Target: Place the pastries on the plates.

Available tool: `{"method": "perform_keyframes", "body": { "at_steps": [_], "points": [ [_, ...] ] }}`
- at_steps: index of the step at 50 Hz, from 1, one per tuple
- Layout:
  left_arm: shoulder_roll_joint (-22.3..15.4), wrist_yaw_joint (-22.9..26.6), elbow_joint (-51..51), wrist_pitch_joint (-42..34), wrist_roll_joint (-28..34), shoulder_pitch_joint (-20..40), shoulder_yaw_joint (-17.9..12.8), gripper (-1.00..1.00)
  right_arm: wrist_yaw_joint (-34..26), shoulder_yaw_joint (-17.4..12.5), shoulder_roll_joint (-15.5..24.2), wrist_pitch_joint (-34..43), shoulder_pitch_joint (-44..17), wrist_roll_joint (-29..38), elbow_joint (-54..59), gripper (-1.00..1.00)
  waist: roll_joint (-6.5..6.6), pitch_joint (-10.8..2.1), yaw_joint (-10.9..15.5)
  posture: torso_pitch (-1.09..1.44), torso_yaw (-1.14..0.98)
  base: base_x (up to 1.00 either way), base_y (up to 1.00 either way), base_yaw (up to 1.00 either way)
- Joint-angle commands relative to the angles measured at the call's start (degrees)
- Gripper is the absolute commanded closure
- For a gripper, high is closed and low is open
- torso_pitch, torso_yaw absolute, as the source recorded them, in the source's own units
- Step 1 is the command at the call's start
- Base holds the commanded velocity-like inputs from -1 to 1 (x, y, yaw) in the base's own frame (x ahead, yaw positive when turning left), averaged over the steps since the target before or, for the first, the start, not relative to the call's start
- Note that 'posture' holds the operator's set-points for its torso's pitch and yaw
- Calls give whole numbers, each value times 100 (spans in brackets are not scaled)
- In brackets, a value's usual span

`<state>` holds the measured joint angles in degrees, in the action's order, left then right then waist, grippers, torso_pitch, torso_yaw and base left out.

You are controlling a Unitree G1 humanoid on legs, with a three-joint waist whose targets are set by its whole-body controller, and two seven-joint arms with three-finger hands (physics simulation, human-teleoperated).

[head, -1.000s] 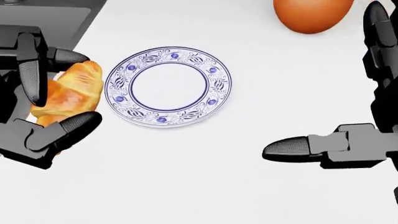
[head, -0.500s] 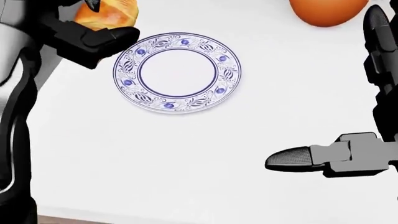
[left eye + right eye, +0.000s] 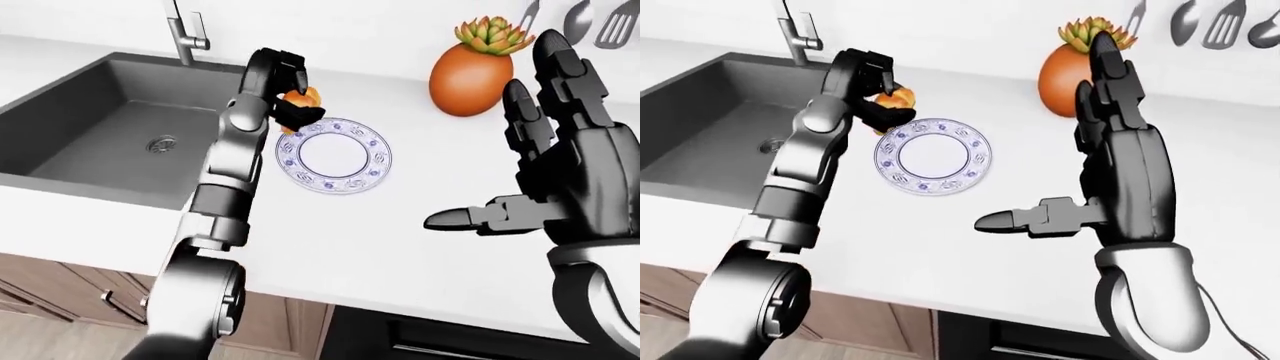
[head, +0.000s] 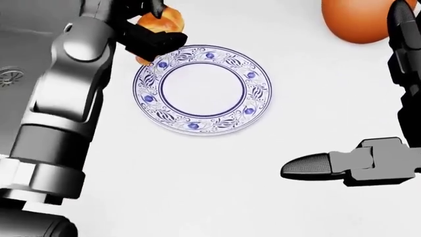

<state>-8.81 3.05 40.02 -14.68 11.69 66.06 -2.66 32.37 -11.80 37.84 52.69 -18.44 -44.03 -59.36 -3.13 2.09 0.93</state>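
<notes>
A golden croissant (image 4: 161,22) is held in my left hand (image 3: 288,99), fingers closed round it, just above the top-left rim of a white plate with a blue floral border (image 4: 203,89) on the white counter. The plate also shows in the left-eye view (image 3: 334,154). The plate is bare. My right hand (image 3: 1110,142) is open, fingers spread upright and thumb pointing left, raised to the right of the plate and apart from it.
A dark sink (image 3: 110,127) with a faucet (image 3: 183,34) lies left of the plate. An orange pot with a succulent (image 3: 472,64) stands at the top right. Utensils (image 3: 1210,22) hang on the wall. Cabinet fronts (image 3: 60,292) lie below the counter edge.
My left hand has lifted the croissant and carried it up and right to the plate's top-left rim. The camera view has shifted slightly. The right hand has stayed put.
</notes>
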Motion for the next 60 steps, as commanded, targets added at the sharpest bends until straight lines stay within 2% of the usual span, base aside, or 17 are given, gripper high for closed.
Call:
{"method": "perform_keyframes", "body": {
  "at_steps": [1, 15, 30, 32, 33, 34, 35, 37, 38, 41, 42, 54, 60],
  "points": [
    [23, -115, -75, 483, -2, 337, 8, 100, 51, -139, 88, -159, -88, 27, -64, -100, -7, -178, -2, 0, 0, 0, 0, 0],
    [415, -327, 1518, 1432, 54, 645, 108, 100, 46, -137, 95, -181, -65, 81, -64, -100, -61, -158, 3, 0, 0, 0, 0, 0],
    [620, -189, 1465, 1334, 287, 428, 210, 100, 83, -184, 195, -278, 2, -7, -64, -100, -106, -139, 16, 0, 0, 0, 0, 0],
    [623, -125, 1450, 1310, 296, 411, 209, 93, 96, -199, 227, -298, 28, -18, -64, -100, -110, -140, 14, 0, 0, 0, 0, 0],
    [621, -153, 1498, 1344, 330, 408, 220, 67, 110, -205, 242, -304, 33, -39, -64, -100, -112, -140, 14, 0, 0, 0, 0, 0],
    [632, -145, 1520, 1354, 324, 406, 211, 70, 135, -201, 256, -314, 24, -67, -64, -100, -114, -140, 16, 0, 0, 0, 0, 0],
    [641, -149, 1533, 1360, 344, 406, 220, 47, 155, -178, 278, -329, 30, -70, -64, -100, -115, -141, 17, 0, 0, 0, 0, 0],
    [646, -152, 1541, 1368, 358, 412, 216, 20, 180, -184, 309, -363, 61, -96, -64, -100, -118, -144, 18, 0, 0, 0, 0, 0],
    [646, -147, 1554, 1379, 352, 415, 207, -33, 188, -195, 314, -383, 75, -115, -64, -100, -119, -146, 19, 0, 0, 0, 0, 0],
    [633, -184, 1603, 1392, 360, 448, 194, -78, 194, -179, 333, -430, 112, -113, -64, -100, -125, -149, 20, 0, 0, 0, 0, 0],
    [635, -195, 1614, 1399, 366, 450, 196, -100, 189, -182, 327, -440, 123, -108, -64, -100, -126, -149, 18, 0, 0, 0, 0, 0],
    [519, -230, 1418, 1267, 377, 539, 157, -100, 284, -225, 468, -479, 116, -278, -64, -100, -123, -167, 7, 0, 0, 0, 0, 0],
    [316, -130, 466, 631, 311, 541, 95, -100, 261, -218, 405, -344, -11, -266, -64, -100, -104, -163, -7, 0, 0, 0, 0, 0]
  ]
}}
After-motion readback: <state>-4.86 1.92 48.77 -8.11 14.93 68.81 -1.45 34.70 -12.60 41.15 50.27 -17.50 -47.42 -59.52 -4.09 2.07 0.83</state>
